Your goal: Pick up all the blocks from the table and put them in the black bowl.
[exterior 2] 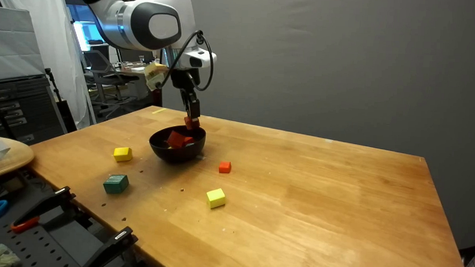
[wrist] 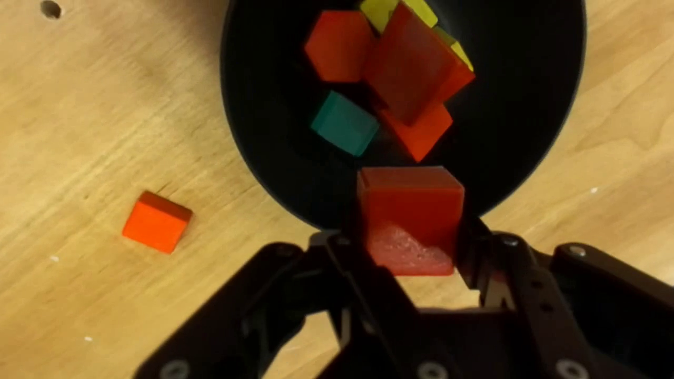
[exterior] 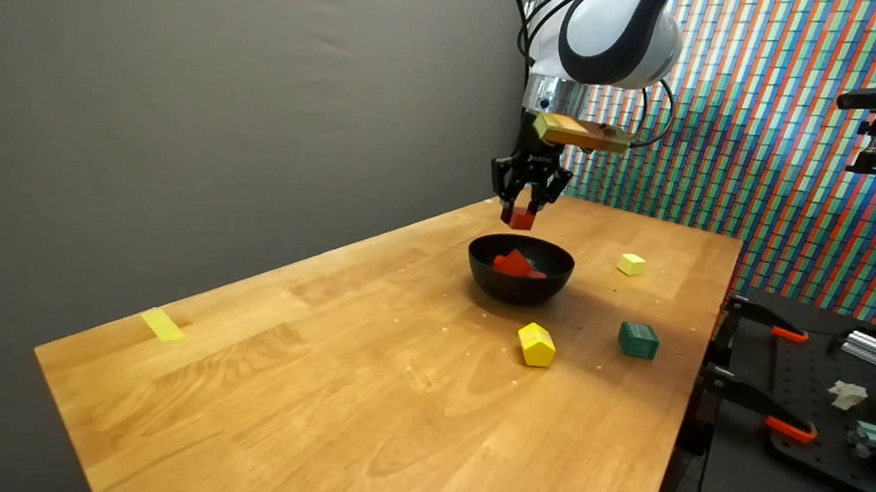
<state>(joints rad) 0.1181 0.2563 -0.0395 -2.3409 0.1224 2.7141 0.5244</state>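
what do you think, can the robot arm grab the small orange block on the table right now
Probably not yet: its tool holds a red block. Once that is dropped, likely yes: the orange block lies apart from the black bowl, with nothing over it.

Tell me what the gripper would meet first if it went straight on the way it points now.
Probably the black bowl, touched first by the red block held in the gripper. Depth is unclear, so I can't tell whether contact would come at its edge or deeper inside.

One black bowl (exterior 2: 175,156) and four blocks (exterior 2: 216,198) stand directly on one table (exterior 2: 318,207).
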